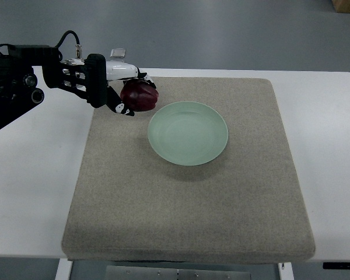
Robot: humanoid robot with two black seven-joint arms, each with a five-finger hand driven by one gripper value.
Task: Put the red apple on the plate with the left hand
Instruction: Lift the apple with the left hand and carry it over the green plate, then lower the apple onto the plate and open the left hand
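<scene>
Fingers [126,108]: they belong to the left hand [114,79], in the upper left of the frame, and they are curled around the red apple [139,96], so the hand is holding it.

Grasp detail: one white finger lies over the top of the apple and dark fingertips show at its lower left side; how firmly they press I cannot tell from this view.

Red apple: it sits at the right end of the fingers, touching them, dark red, with its right side free and turned toward the plate.

Height of apple: it seems to be lifted a little above the mat, but the steep view does not make this sure.

Plate [188,133]: pale green, round, nothing in it, near the centre of the frame; its upper left rim is just beside the apple, to the lower right of it.

Mat [186,210]: grey, it carries the plate and covers most of the white surface [29,192].

Left arm [23,81]: black, it enters from the left edge of the frame.

Step in hand: I judge it is carrying the apple over to the plate.

How to do it well: move the hand toward the lower right until the apple is over the middle of the plate, not the rim; lower it gently; release only when it rests, because a round apple may roll.

Right hand: not in the frame.
</scene>
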